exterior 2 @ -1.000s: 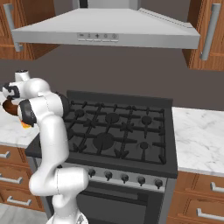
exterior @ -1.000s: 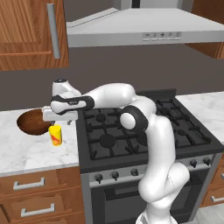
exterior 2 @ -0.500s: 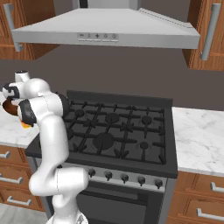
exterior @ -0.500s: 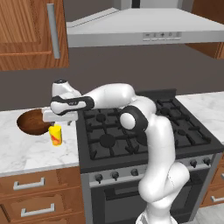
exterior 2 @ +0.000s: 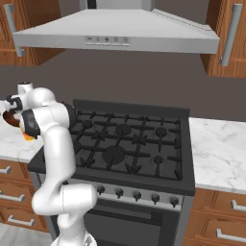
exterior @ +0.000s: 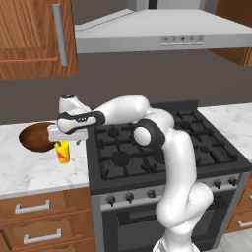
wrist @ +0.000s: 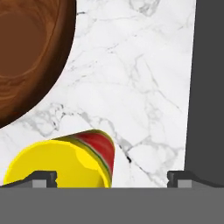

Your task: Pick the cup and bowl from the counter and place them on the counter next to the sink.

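Jaws spread wide and holding nothing, the gripper [exterior: 63, 142] hangs directly over the cup [exterior: 62, 151], whose yellow rim lies between the two fingertips [wrist: 43, 178] in the hand view. The cup stands upright on the marble worktop [exterior: 29, 167], just beside the bowl [exterior: 37, 137]. The stove [exterior: 147, 147] borders the worktop next to the cup.
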